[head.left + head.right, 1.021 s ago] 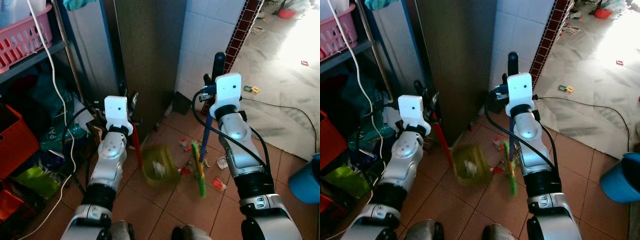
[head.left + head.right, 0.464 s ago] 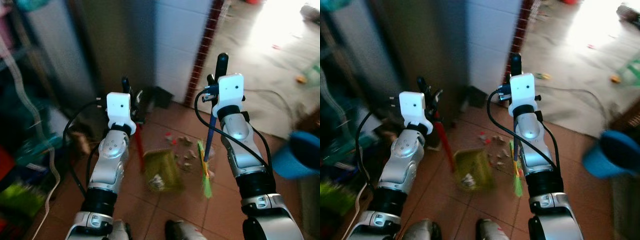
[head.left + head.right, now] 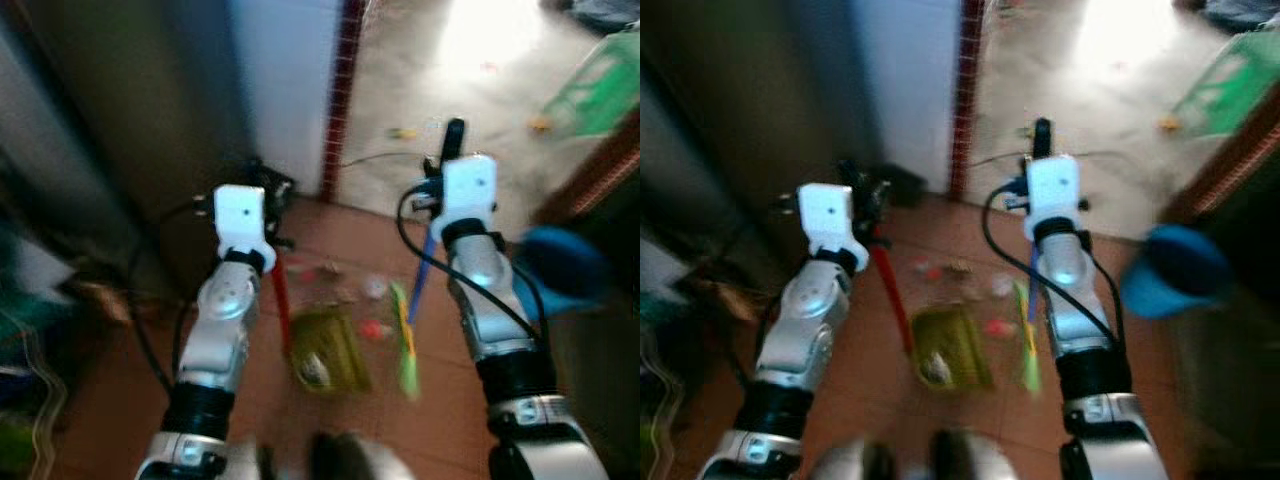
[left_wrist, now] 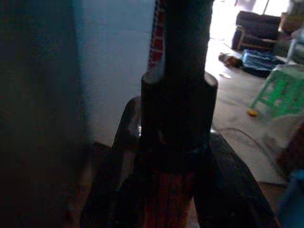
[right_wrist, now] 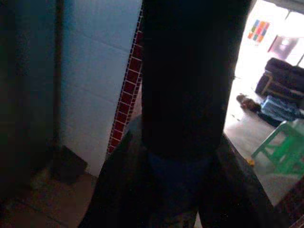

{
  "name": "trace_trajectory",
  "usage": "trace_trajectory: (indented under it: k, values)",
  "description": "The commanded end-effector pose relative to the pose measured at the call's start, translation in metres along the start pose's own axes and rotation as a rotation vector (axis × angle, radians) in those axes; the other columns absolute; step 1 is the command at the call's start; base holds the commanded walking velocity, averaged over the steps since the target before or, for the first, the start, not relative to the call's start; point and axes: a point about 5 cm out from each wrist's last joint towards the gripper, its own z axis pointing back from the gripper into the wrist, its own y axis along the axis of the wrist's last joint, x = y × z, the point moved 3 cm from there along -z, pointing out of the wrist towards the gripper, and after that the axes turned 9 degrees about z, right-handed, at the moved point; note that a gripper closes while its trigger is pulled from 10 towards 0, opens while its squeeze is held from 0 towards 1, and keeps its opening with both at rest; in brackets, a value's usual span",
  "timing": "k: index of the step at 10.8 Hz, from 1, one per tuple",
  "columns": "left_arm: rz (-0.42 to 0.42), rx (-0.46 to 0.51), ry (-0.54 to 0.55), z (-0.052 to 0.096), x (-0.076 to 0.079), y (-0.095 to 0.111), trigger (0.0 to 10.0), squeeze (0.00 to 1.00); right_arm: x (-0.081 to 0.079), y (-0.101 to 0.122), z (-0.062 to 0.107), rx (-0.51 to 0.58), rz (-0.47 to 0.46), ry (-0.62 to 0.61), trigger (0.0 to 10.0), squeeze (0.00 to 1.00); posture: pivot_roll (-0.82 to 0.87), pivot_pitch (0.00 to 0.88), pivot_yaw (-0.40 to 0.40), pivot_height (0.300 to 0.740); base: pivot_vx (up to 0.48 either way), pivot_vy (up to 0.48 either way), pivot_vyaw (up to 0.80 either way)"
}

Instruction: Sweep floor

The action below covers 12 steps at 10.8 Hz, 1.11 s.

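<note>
My left gripper (image 3: 262,192) is shut on the red handle (image 3: 279,297) of a yellow-green dustpan (image 3: 328,350), which rests on the terracotta floor tiles with scraps of litter inside. My right gripper (image 3: 447,155) is shut on the blue handle (image 3: 419,277) of a green-bristled broom (image 3: 404,336), whose head sits just right of the dustpan. Small bits of litter (image 3: 372,290) lie on the tiles beyond the pan. In the left wrist view the red handle (image 4: 166,199) runs up between black fingers (image 4: 223,185). In the right wrist view the black grip (image 5: 190,76) fills the space between the fingers (image 5: 116,185).
A blue bucket (image 3: 560,268) stands on the right beside the right arm. A white tiled wall with a dark red tile strip (image 3: 342,90) rises ahead, a dark cabinet (image 3: 110,130) to the left. Beyond is a bright pale floor with a green stool (image 3: 595,85). The views are blurred.
The whole picture has swung: the camera turned right, so the shelves left the frame and the bucket and doorway came closer to centre. Both grippers keep their hold on their handles.
</note>
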Motion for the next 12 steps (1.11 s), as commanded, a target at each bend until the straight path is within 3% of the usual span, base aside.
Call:
trace_trajectory:
  k: [1,5,8,12]
  values:
    - [0.008,0.068,-0.011,-0.001,0.003,0.017,10.0,0.00,0.010,0.016,-0.005,0.071,0.022,-0.035,10.0,0.00,0.00,0.070,-0.029,0.740,0.000,-0.274,0.00]
    - [0.018,0.056,-0.010,0.000,0.003,0.015,10.0,0.00,0.026,0.010,-0.005,0.060,0.061,-0.065,10.0,0.00,0.00,0.050,-0.028,0.740,0.000,-0.277,0.00]
    - [0.021,0.049,-0.013,0.000,0.003,0.014,10.0,0.00,0.027,0.008,-0.004,0.057,0.066,-0.065,10.0,0.00,-0.01,0.042,-0.022,0.740,0.000,-0.277,0.00]
    - [0.033,0.050,-0.007,0.000,0.002,0.013,10.0,0.00,0.025,0.002,0.001,0.044,0.063,-0.054,10.0,0.00,-0.01,0.031,-0.034,0.740,0.000,-0.200,-0.59]
